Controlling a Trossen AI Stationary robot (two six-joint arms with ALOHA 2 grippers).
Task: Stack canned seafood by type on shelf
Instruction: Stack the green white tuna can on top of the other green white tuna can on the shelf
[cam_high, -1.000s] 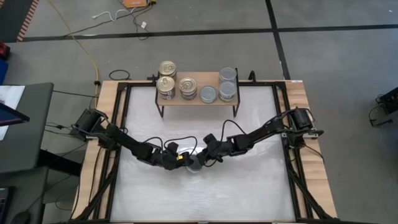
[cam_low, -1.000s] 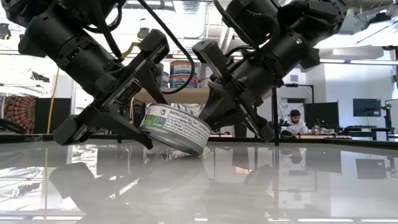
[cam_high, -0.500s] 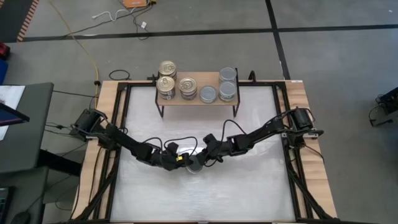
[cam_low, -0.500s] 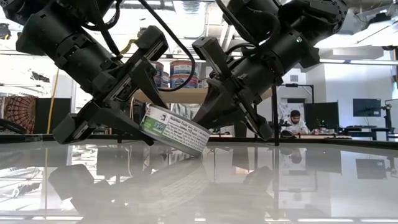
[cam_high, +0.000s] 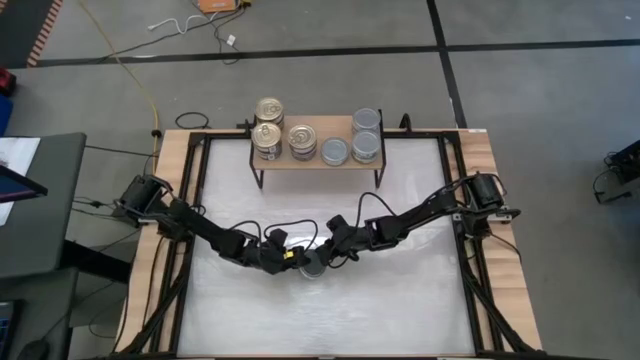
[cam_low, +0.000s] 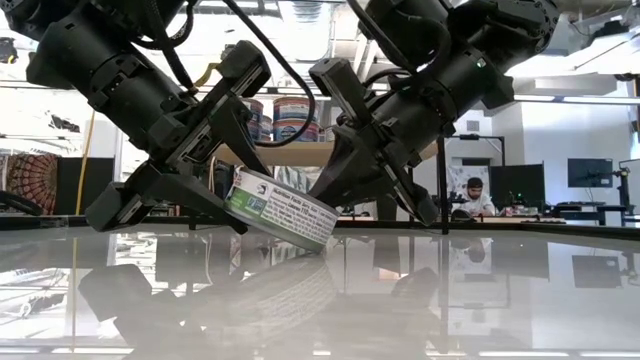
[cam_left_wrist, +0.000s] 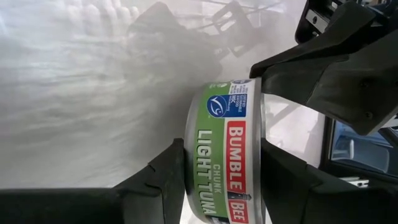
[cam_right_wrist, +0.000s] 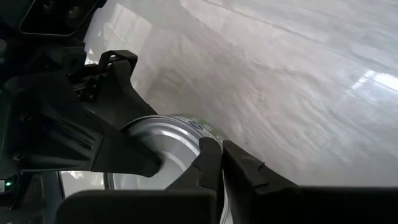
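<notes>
A tuna can (cam_low: 280, 208) with a green, white and red label is tilted at the table's middle (cam_high: 313, 264), between both grippers. My left gripper (cam_left_wrist: 224, 168) is shut on it, coming from the table's left (cam_high: 298, 258). My right gripper (cam_right_wrist: 222, 152) comes from the right (cam_high: 325, 258) with its fingers shut at the can's lower side. The can's silver end face (cam_right_wrist: 158, 146) shows in the right wrist view. The wooden shelf (cam_high: 325, 125) stands at the far edge. It carries gold-lidded cans (cam_high: 267, 138) on its left and silver-lidded cans (cam_high: 366, 146) on its right, some stacked two high. My left gripper pinches the can between its two fingers (cam_left_wrist: 165, 174), one on each flat end face, with the label wall (cam_left_wrist: 230, 143) between them. It comes slanting down from the table's left. The can is tilted, its low edge (cam_low: 318, 246) at or just above the table; which, I cannot tell. My right gripper has its shut fingertips (cam_right_wrist: 208, 155) against the can's rim (cam_right_wrist: 205, 138) at the lower side, slanting down from the table's right. Whether they pinch the rim's lip or only rest on it, I cannot tell.
The glossy white tabletop (cam_high: 330, 320) has free room on the near side and on both sides of the arms. Black frame rails (cam_high: 190, 200) run along the table's edges. A person (cam_low: 478, 195) sits far behind the table.
</notes>
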